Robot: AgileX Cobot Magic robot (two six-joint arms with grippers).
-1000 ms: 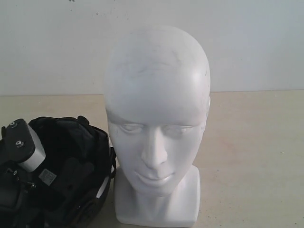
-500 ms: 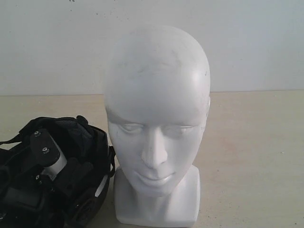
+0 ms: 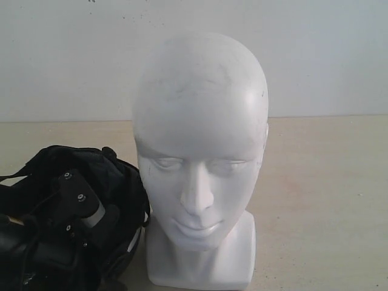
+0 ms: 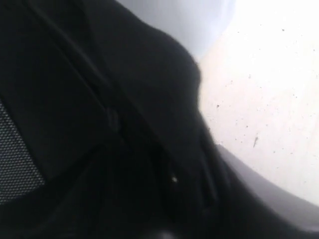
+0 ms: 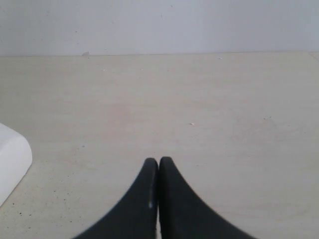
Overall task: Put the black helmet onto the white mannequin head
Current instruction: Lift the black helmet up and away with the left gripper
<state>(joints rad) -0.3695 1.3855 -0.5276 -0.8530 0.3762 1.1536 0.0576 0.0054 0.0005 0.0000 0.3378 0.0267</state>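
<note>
The black helmet [image 3: 51, 167] lies just left of the white mannequin head [image 3: 200, 121]. The left jaws are apparently inside it, and I cannot tell how wide they stand. The right jaws are pinched shut and empty.

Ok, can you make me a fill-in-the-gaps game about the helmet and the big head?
The mannequin head is the colour ____.
In the exterior view, the black helmet lies to the ____ of the head.
The right gripper is shut and holds ____.
Missing words: white, left, nothing.
</note>
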